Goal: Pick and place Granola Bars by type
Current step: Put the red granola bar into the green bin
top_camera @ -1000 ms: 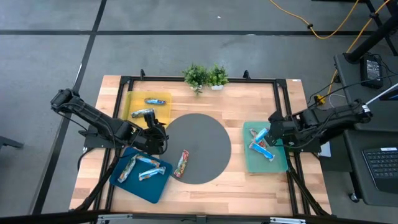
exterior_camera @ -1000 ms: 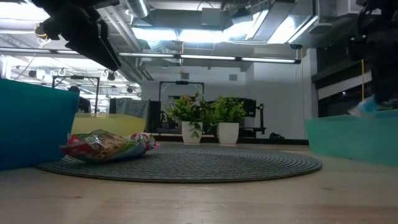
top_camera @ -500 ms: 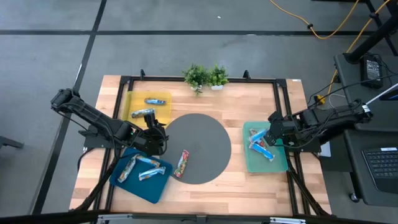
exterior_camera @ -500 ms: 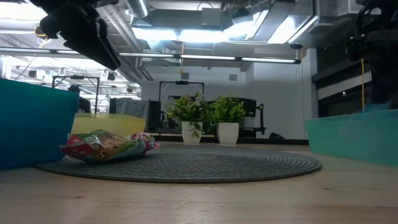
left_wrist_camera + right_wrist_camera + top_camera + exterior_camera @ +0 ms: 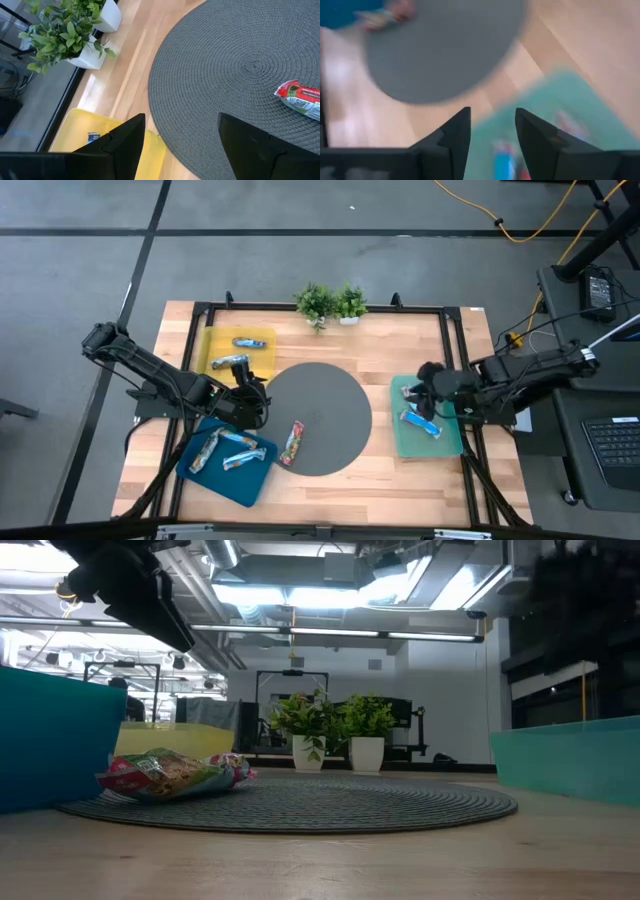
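One red, multicoloured granola bar lies on the round grey mat, near its left front edge; it also shows in the left wrist view and the low view. My left gripper hovers open above the mat's left edge, its fingers wide apart with nothing between them. Blue bars lie in the green bin. My right gripper stands open above them, holding nothing. Blue and silver bars lie in the yellow bin. Multicoloured bars lie in the blue bin.
Two small potted plants stand at the table's far edge, behind the grey mat. A black frame runs around the tabletop. Bare wood shows in front of the grey mat.
My right gripper has let go of a blue bar, which now lies in the green bin beside the other. The gripper has then tipped upward and gone a little toward the table's middle. My left arm has kept still.
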